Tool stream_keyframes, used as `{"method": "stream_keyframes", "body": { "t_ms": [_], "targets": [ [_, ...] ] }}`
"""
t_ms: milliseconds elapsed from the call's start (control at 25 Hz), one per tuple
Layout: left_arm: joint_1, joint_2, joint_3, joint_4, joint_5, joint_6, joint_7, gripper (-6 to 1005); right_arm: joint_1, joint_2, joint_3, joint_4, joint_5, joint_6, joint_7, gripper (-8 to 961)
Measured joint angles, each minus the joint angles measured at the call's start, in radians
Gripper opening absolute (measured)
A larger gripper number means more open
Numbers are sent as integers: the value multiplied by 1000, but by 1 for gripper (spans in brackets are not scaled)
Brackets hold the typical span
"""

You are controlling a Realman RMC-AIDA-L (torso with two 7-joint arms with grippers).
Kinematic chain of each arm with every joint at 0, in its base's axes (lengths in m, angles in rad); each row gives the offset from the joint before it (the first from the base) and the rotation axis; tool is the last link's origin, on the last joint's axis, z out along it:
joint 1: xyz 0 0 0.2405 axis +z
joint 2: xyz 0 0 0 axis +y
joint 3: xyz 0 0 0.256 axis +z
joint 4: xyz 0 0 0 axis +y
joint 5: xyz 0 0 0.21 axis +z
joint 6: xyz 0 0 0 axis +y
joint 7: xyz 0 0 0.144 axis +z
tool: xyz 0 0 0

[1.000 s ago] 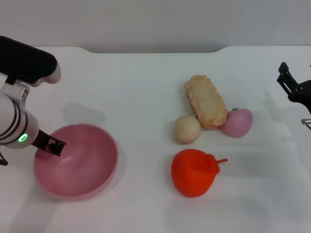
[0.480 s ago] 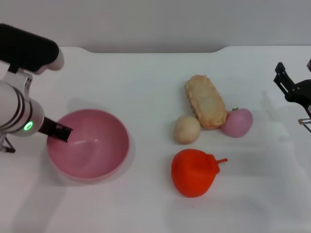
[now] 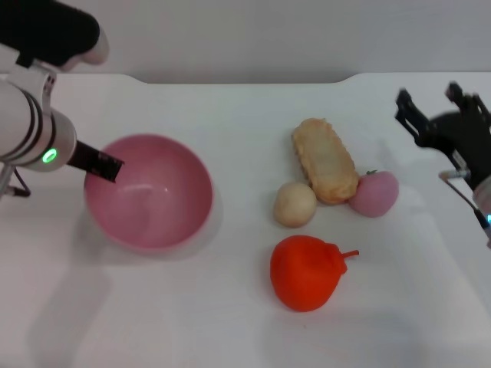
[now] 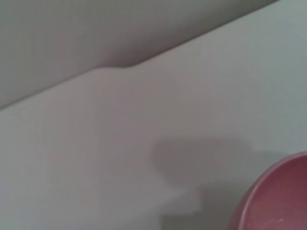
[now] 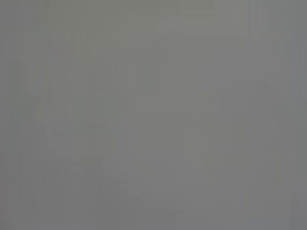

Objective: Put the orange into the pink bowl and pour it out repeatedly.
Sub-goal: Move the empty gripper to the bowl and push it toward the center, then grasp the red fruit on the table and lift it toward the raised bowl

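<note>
bowl (image 3: pixel 149 203): left, held above the surface (image 3: pixel 230 322)
orange (image 3: pixel 307 272): right of bowl, well apart, before the ball (image 3: pixel 295 204)

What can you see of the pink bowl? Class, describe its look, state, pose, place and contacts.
The pink bowl is round, deep and glossy, plastic-looking, plain and empty. It is held a little above the left of the white table, apart from the toy foods. The left end effector is at its left rim, one dark finger reaching over the edge; it grips the rim. The left wrist view catches only a slice of its rim.
</note>
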Motion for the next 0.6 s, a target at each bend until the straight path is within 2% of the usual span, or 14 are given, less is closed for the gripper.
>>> {"method": "stream_keyframes", "body": {
  "t_ms": [120,280,440,480,600],
  "targets": [
    [-9,0,-15,6,0,2,14,35,-53,2,38,-186,-80,204,0,827],
    [-24,0,-47,21,5,15,32,35,-77,5,56,-444,-146,586,-2,826],
    [-34,0,-82,25,7,25,48,35,-48,1,57,-665,-157,1006,-23,826],
    [-44,0,-117,28,6,36,65,35,-33,0,58,-708,-157,1102,-32,825],
    [-49,0,-130,28,6,59,70,35,13,0,55,-806,-149,1323,-48,825]
  ]
}}
